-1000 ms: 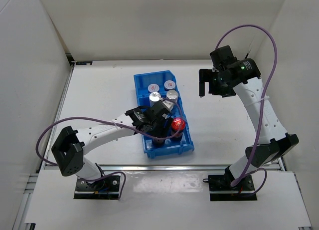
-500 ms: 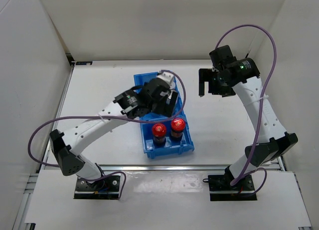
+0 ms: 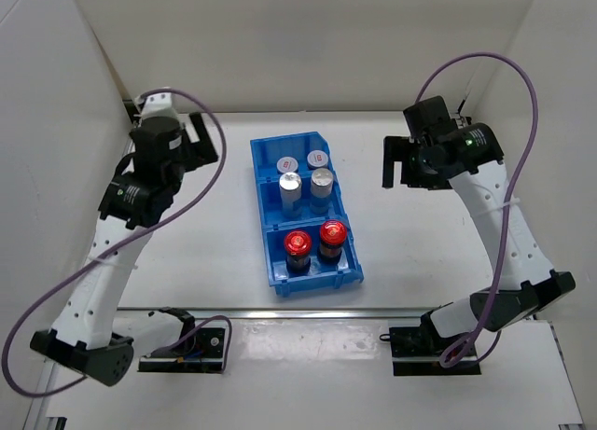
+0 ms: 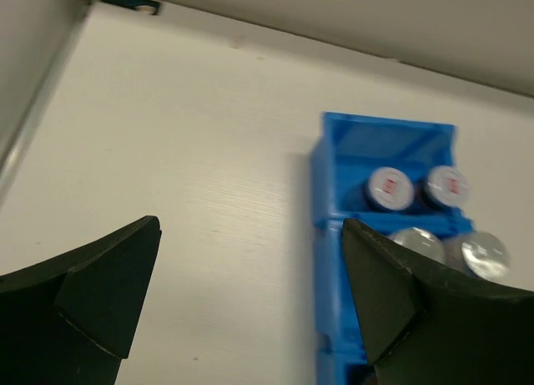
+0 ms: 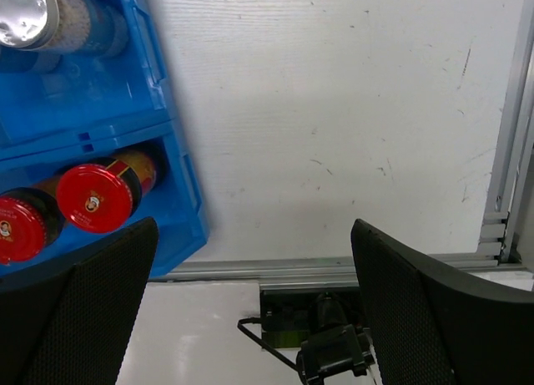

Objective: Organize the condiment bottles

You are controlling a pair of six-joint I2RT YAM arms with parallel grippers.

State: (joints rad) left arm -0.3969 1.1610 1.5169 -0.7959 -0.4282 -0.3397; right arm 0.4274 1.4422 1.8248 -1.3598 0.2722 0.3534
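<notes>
Six condiment bottles stand in the blue bin [image 3: 275,262]. Two white ones with grey red-marked lids [image 3: 287,163] are in the far compartment, two silver-capped ones [image 3: 322,178] in the middle, and two dark red-capped ones [image 3: 298,242] in the near one. My left gripper [image 3: 203,139] hangs open and empty at the far left, well away from the bin. Its wrist view shows the bin [image 4: 332,235], the white pair [image 4: 390,186] and the silver caps [image 4: 484,255] past its gripper [image 4: 250,293]. My right gripper [image 3: 395,163] is open and empty to the right of the bin; in its wrist view the gripper [image 5: 254,301] has the red caps [image 5: 94,195] at the left.
White walls close the table in on the left, back and right. An aluminium rail [image 5: 334,268] runs along the near edge, with the right arm's base mount [image 5: 334,352] beyond it. Purple cables loop above both arms.
My left gripper opened and left a red-capped bottle in the near compartment beside the other. The left arm then rose and swung back to the far left. The right arm shifted slightly.
</notes>
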